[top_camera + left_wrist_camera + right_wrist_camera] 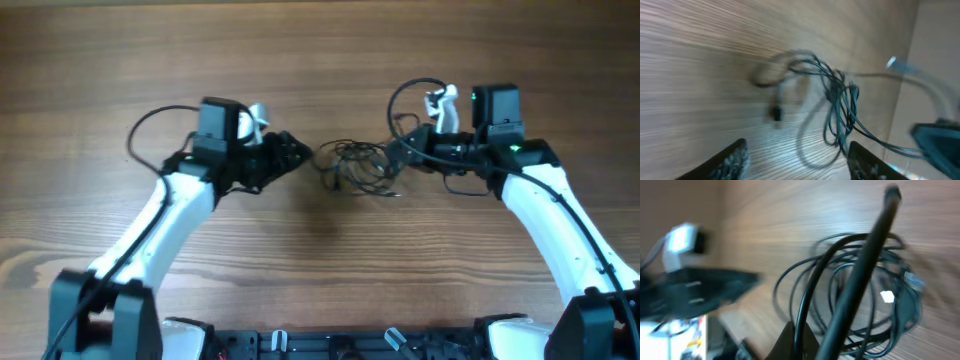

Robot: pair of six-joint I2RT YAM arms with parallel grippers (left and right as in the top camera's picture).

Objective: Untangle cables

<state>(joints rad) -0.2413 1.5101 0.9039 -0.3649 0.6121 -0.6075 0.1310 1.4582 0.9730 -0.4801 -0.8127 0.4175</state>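
The cables [355, 165] hang as a tangled bunch of thin black cords above the wooden table, between my two grippers. My left gripper [297, 155] is just left of the bunch. In the left wrist view its fingers [800, 162] are wide apart and hold nothing. The cables [837, 100] hang just ahead of them, with one loop reaching between the fingertips and a small plug [776, 114] on the left. My right gripper [402, 150] is at the right edge of the bunch. In the blurred right wrist view it [801, 340] is closed on a black cord of the cables [860, 285].
The wooden table [320, 50] extends all round. The thicker arm wiring loops above each wrist [150, 120] [405, 90]. The arm bases stand at the front edge [330, 345]. Both wrist views are motion-blurred.
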